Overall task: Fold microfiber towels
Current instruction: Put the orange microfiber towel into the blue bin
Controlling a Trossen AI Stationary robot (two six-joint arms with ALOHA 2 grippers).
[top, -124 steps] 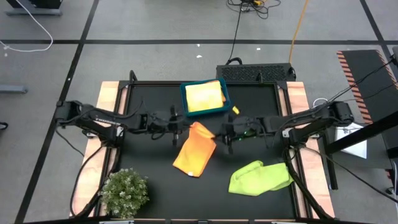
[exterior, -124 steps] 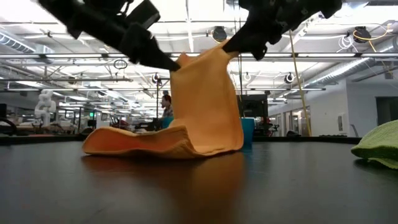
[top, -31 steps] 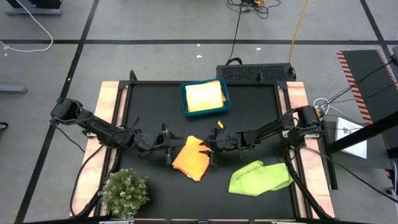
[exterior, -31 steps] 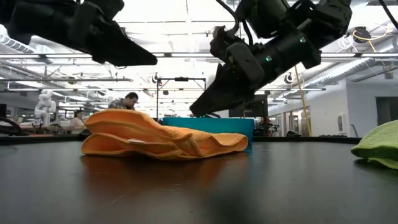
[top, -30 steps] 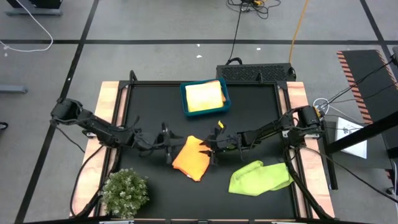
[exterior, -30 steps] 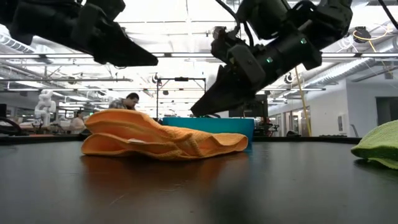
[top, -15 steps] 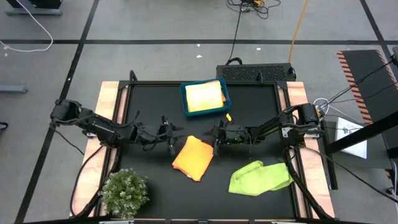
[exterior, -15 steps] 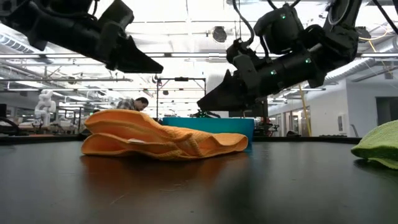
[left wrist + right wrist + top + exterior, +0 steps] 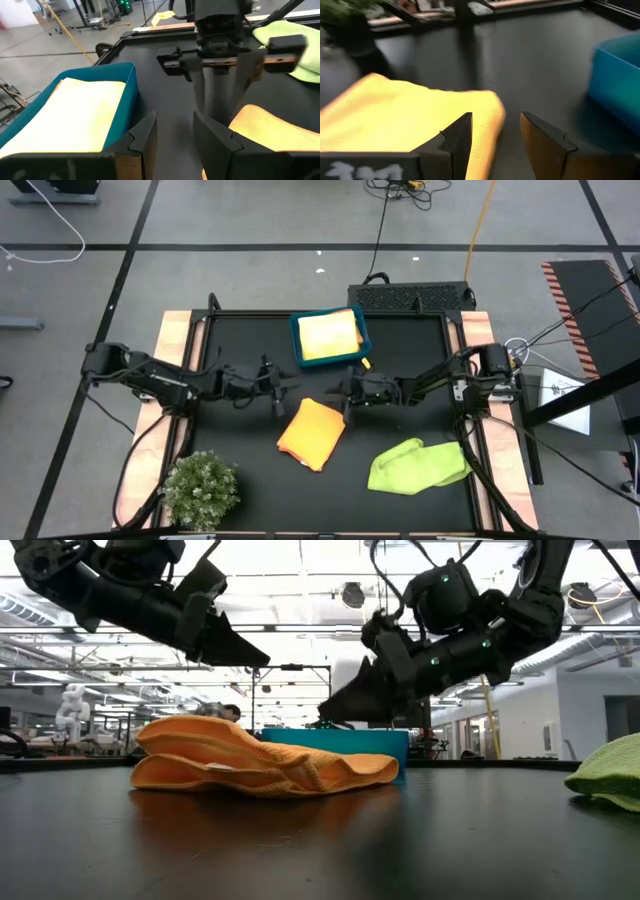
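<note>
**Loose fold, crowded middle, one cloth waiting**

Black surface (image 9: 240, 470) carrying everything: blue bin (image 9: 329, 337) at the far edge with a yellow towel (image 9: 328, 335) inside, orange towel (image 9: 312, 431) folded near the middle, lime towel (image 9: 418, 464) bunched toward the near right corner, plant (image 9: 201, 486) at the near left corner.

Biggest risk, judged from the low view: orange towel lying humped and uneven, layers puffed rather than flat. Likely to spring open or slide apart if nudged, or if lifted by one layer only.

Next: lime towel not yet folded, crumpled, close to the right edge. Easy to drag off the edge, or to pinch two layers at once, if seized blind in a wrinkle.

Then the arms. Left pincer (image 9: 277, 388) hanging above the surface just left of the orange towel, fingers spread, holding nothing. Right pincer (image 9: 345, 392) just right of it, likewise spread and empty. Both tips facing each other across one small cloth, near the bin's near wall; a careless swing liable to knock arm against arm, clip the bin, or snag the fold's top corner.

Smallest: a small yellow tag (image 9: 367, 365) on the right arm, near the bin, of no likely consequence.
</note>
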